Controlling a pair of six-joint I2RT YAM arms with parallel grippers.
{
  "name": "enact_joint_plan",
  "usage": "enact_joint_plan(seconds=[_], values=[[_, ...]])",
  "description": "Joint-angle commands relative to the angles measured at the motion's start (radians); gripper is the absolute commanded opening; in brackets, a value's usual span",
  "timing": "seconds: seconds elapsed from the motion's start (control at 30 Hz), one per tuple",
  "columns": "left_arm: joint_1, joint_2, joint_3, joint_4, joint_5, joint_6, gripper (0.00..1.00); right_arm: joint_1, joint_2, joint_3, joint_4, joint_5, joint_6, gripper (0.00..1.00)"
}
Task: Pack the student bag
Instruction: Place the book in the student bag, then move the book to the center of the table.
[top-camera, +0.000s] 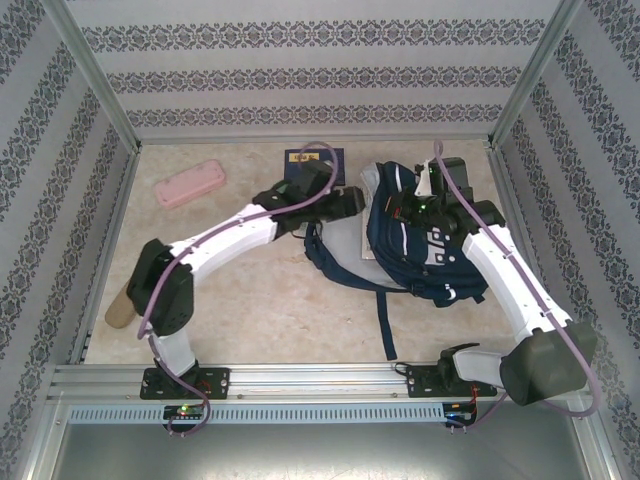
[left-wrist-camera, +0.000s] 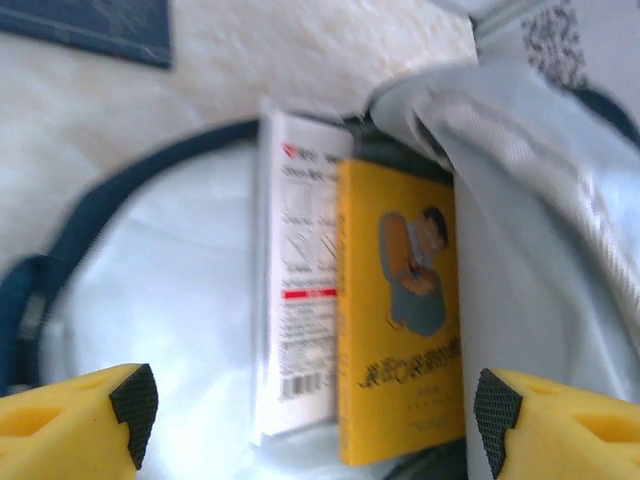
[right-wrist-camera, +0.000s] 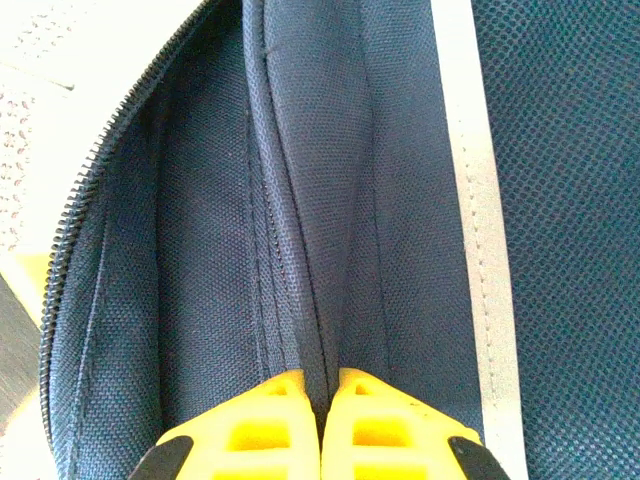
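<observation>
A: Where does the student bag (top-camera: 395, 245) lie?
B: On the table (top-camera: 260, 310), toward its far right corner. It lies flat with its open mouth turned to the left, and a dark strap (top-camera: 384, 320) trails toward the near edge.
A: And the left gripper (left-wrist-camera: 315, 405)?
B: It hangs at the bag's mouth, on the bag's left side, jaws spread wide with nothing between them. Below it, inside the bag, a white book (left-wrist-camera: 295, 290) and a yellow book (left-wrist-camera: 400, 310) lie side by side, touching, on the pale grey lining (left-wrist-camera: 160, 300).
A: Does it touch either book?
B: I cannot tell. The pads stand apart, one to each side of the pair.
A: The right gripper (right-wrist-camera: 322, 400)?
B: Closed tight, pinching the bag's navy fabric on its upper side, beside the opening. The zipper (right-wrist-camera: 85, 210) runs to the left of the pinch and a white stripe (right-wrist-camera: 470, 200) to the right.
A: What else is on the table?
B: A navy book (top-camera: 300, 160) at the far edge, just beyond the left gripper. There is also a pink case (top-camera: 190, 185) toward the far left corner, well apart from the bag.
</observation>
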Motion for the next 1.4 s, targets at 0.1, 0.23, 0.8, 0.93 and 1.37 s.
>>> enact_joint_plan(seconds=[0.1, 0.23, 0.8, 0.93, 1.37], values=[[0.122, 0.032, -0.034, -0.01, 0.026, 0.068, 0.84, 0.042, 0.024, -0.04, 0.048, -0.005, -0.051, 0.0], [0.188, 0.129, 0.026, -0.024, 0.039, 0.099, 0.82, 0.098, 0.078, -0.035, 0.002, 0.063, -0.097, 0.0], [0.291, 0.654, 0.572, -0.119, 0.131, 0.108, 0.75, 0.176, 0.127, -0.001, -0.022, 0.116, -0.101, 0.0], [0.291, 0.733, 0.701, -0.129, 0.146, 0.11, 0.75, 0.181, 0.136, -0.006, -0.013, 0.114, -0.092, 0.0], [0.313, 1.04, 1.103, -0.175, 0.096, -0.034, 0.74, 0.229, 0.166, 0.019, -0.012, 0.127, -0.064, 0.0]])
